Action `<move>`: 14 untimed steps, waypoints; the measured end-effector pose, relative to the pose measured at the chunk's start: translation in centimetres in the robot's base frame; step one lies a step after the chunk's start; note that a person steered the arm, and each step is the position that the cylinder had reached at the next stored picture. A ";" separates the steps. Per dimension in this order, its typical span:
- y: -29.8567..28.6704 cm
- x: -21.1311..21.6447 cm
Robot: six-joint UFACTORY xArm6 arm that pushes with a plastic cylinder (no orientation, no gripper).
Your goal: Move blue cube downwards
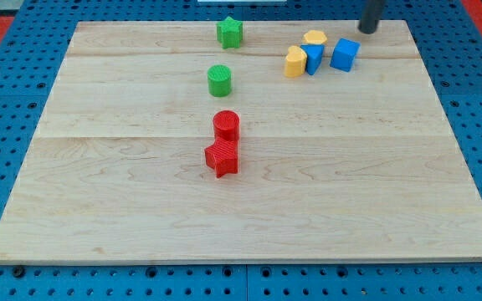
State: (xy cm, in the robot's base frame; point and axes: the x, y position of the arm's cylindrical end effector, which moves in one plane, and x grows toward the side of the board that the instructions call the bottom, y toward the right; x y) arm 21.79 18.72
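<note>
The blue cube [346, 54] sits near the view's top right of the wooden board [141, 217]. My tip [367, 30] is just above and to the right of it, a small gap apart. To the cube's left stand another blue block [313, 59], a yellow block [295, 62] touching it, and a yellow block [315, 38] just above them.
A green star-shaped block [230, 33] is at the top centre. A green cylinder [219, 80] is below it. A red cylinder [226, 125] and a red star-shaped block [222, 158] stand together mid-board. Blue pegboard surrounds the board.
</note>
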 end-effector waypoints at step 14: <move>-6.1 25.9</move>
State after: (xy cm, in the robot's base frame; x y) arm 47.66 12.63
